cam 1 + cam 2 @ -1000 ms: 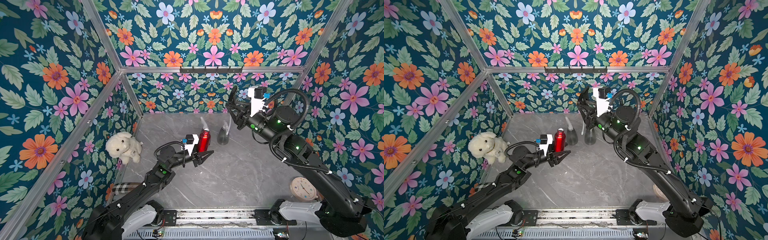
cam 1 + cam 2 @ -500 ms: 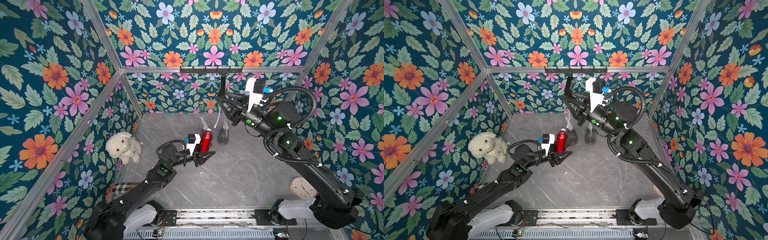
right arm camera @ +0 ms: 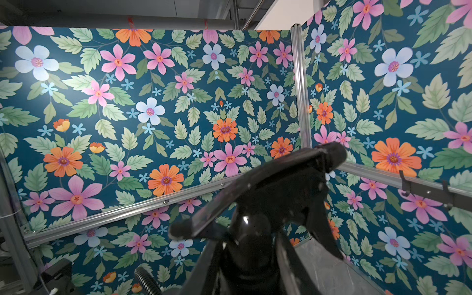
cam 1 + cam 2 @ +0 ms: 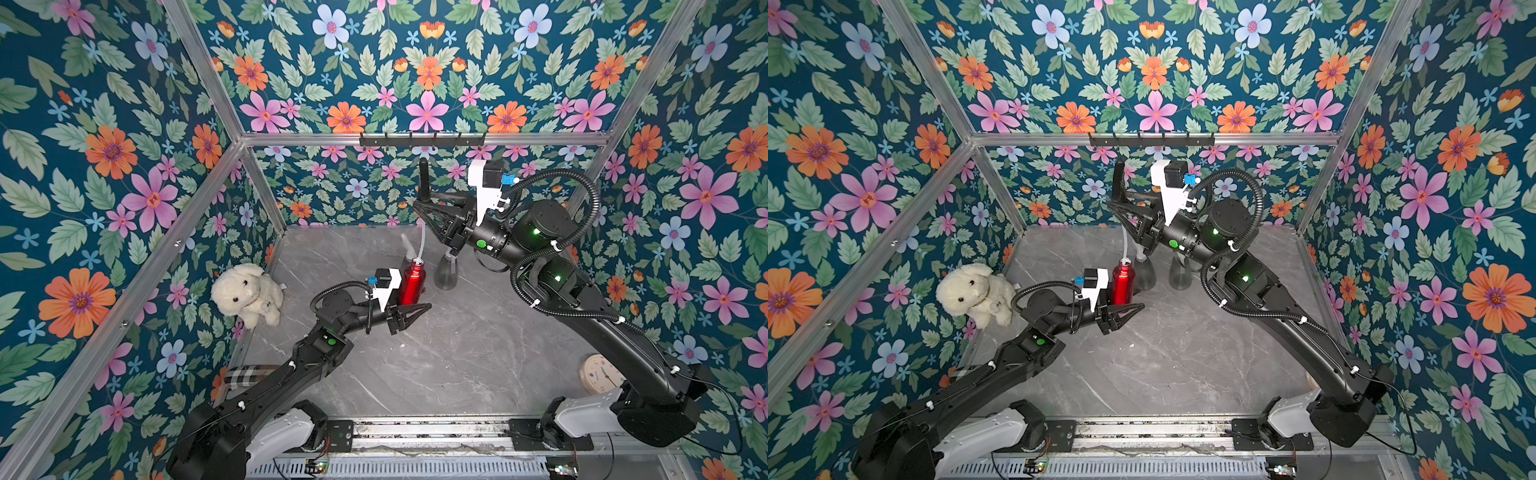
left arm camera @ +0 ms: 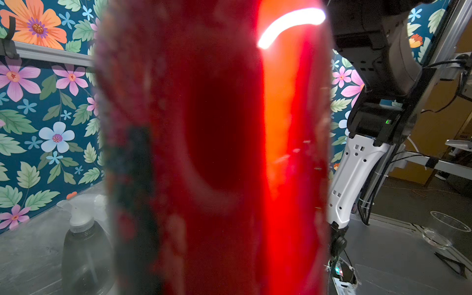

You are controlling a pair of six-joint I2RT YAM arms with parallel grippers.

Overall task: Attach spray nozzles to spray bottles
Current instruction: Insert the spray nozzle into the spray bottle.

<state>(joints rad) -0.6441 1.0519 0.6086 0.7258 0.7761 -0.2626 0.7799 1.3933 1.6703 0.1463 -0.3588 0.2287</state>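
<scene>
— What colour are the walls (image 4: 104, 166)?
— Deep teal, printed with pink, orange and pale blue flowers among green leaves.
— And the bench (image 4: 457, 365)?
— Grey marble pattern with white veins.
— Anything bright?
— A shiny red bottle (image 4: 412, 282). Next to it is a smoky grey bottle (image 4: 445, 274). The nozzle (image 3: 268, 204) is glossy black.
— The plush dog (image 4: 245, 293)?
— Cream. The cloth (image 4: 241, 374) is beige plaid with dark checks.

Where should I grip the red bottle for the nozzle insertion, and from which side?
Low on the red bottle's straight round body, level from the side. It is upright, and the black nozzle's dip tube reaches down to its narrow mouth, so leave the top clear.
</scene>
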